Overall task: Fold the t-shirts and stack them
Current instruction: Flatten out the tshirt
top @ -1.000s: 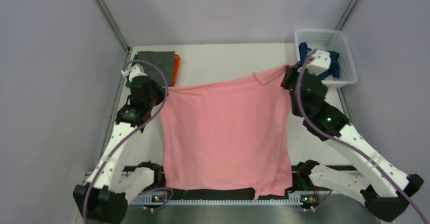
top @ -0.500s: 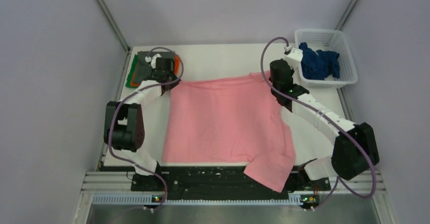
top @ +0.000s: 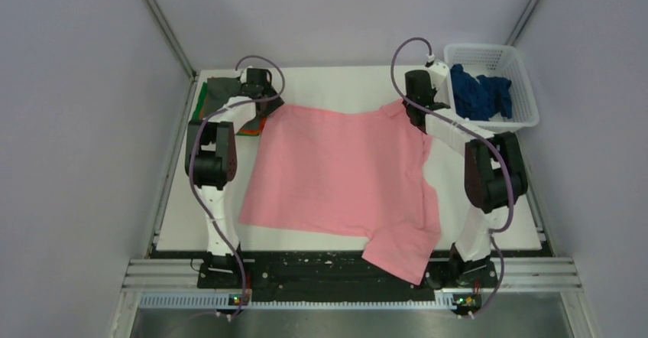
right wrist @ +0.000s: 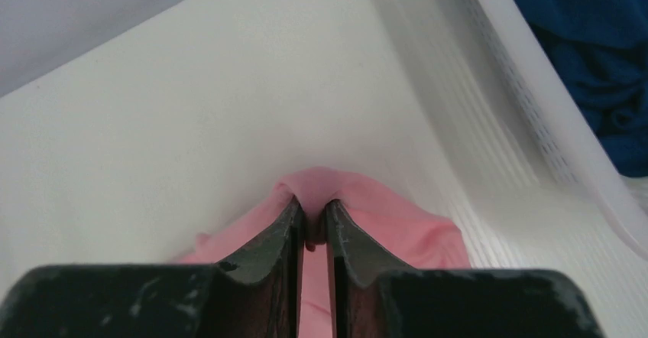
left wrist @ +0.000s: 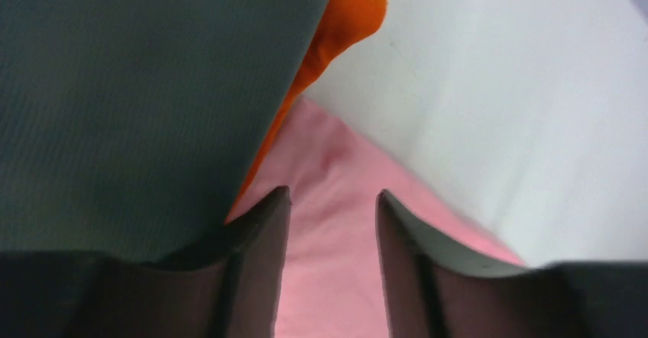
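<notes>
Moved since half a second ago: both arms stretch farther toward the far side, and the pink t-shirt (top: 344, 170) has slid that way with them. A second ago it hung in the air between them.

Now it lies spread on the table (top: 336, 86), with one near corner draped over the front edge.

Your left gripper (left wrist: 332, 196) has its jaws parted over the far-left corner, with the cloth lying loose between them (released, by the look of it). Your right gripper (right wrist: 315, 204) is nearly closed, pinching a fold at the far-right corner, just beside the basket (top: 527, 116).

Done: the grey t-shirt (left wrist: 137, 86) sits folded on the orange t-shirt (left wrist: 344, 17) at far left.

Left: you fold and stack the pink one, then the blue t-shirt (top: 477, 93), which is bunched in the basket.
</notes>
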Tool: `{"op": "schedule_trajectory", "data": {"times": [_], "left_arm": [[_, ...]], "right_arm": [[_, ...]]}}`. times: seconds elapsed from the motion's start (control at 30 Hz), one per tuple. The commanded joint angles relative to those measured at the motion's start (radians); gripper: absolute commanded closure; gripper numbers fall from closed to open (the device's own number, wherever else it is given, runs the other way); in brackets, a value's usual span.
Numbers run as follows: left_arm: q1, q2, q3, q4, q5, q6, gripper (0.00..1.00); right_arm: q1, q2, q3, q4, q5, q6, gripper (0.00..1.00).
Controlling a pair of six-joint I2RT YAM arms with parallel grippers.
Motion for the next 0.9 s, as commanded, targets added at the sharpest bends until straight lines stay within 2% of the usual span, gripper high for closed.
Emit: {"op": "schedule_trajectory", "data": {"times": [0.0, 0.03, 0.07, 0.1, 0.13, 0.2, 0.27, 0.4, 0.5, 0.73, 0.87], "left_arm": [[0.012, 0.059, 0.137, -0.015, 0.032, -0.012, 0.30], [0.012, 0.066, 0.162, -0.019, 0.057, -0.011, 0.06], [0.012, 0.066, 0.182, -0.020, 0.071, -0.010, 0.02], [0.010, 0.058, 0.193, -0.010, 0.116, -0.008, 0.01], [0.009, 0.047, 0.196, 0.006, 0.150, -0.006, 0.01], [0.007, 0.017, 0.189, 0.029, 0.214, -0.002, 0.01], [0.000, -0.027, 0.172, 0.032, 0.256, 0.004, 0.01], [-0.024, -0.114, 0.071, 0.041, 0.309, 0.021, 0.01], [-0.050, -0.179, -0.050, 0.050, 0.340, 0.032, 0.01], [-0.096, -0.244, -0.293, 0.011, 0.402, 0.050, 0.01], [-0.114, -0.277, -0.396, 0.013, 0.365, 0.046, 0.01]], "right_arm": [[-0.061, 0.175, 0.215, -0.011, -0.113, 0.011, 0.74], [-0.075, 0.220, 0.288, -0.070, -0.135, 0.005, 0.61], [-0.085, 0.257, 0.358, -0.129, -0.149, 0.003, 0.47], [-0.090, 0.286, 0.432, -0.175, -0.151, -0.001, 0.30], [-0.091, 0.292, 0.459, -0.202, -0.153, -0.012, 0.22], [-0.091, 0.265, 0.444, -0.204, -0.188, -0.030, 0.10], [-0.091, 0.214, 0.371, -0.167, -0.249, -0.041, 0.03], [-0.091, 0.133, 0.221, -0.088, -0.413, -0.037, 0.02], [-0.090, 0.122, 0.161, -0.096, -0.490, -0.010, 0.01], [-0.091, -0.041, -0.059, -0.131, -0.457, 0.024, 0.01], [-0.089, -0.195, -0.254, -0.067, -0.463, 0.050, 0.01]]}}
